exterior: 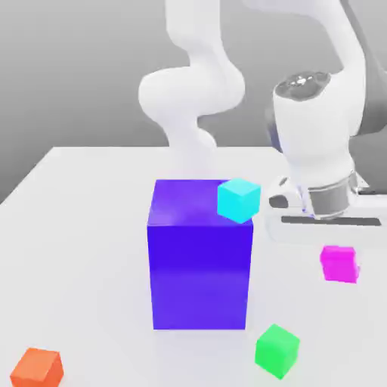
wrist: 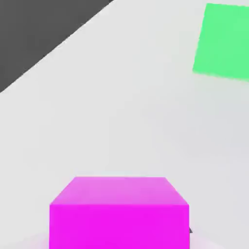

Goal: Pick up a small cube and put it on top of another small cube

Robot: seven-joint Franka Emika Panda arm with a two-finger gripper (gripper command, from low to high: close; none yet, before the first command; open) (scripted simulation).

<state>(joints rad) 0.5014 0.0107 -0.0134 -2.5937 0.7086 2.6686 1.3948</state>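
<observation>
The gripper [exterior: 338, 240] is clamped tight on the magenta cube [exterior: 339, 264], holding it off the white table [exterior: 83, 249]. From the big blue-purple block [exterior: 199, 257] at the centre of the exterior view, the held cube sits at about 3 o'clock, the green cube [exterior: 277, 350] at 5 o'clock, resting on the table. 1 cyan cube [exterior: 239, 199] perches at the block's top corner; an orange cube [exterior: 37, 368] lies at 8 o'clock.

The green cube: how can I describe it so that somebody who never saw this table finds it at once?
Start at the big blue-purple block in the middle of the white table. Just off its front corner toward the exterior view's right lies the green cube. It is the only green thing; the other small cubes are magenta, cyan and orange.
</observation>
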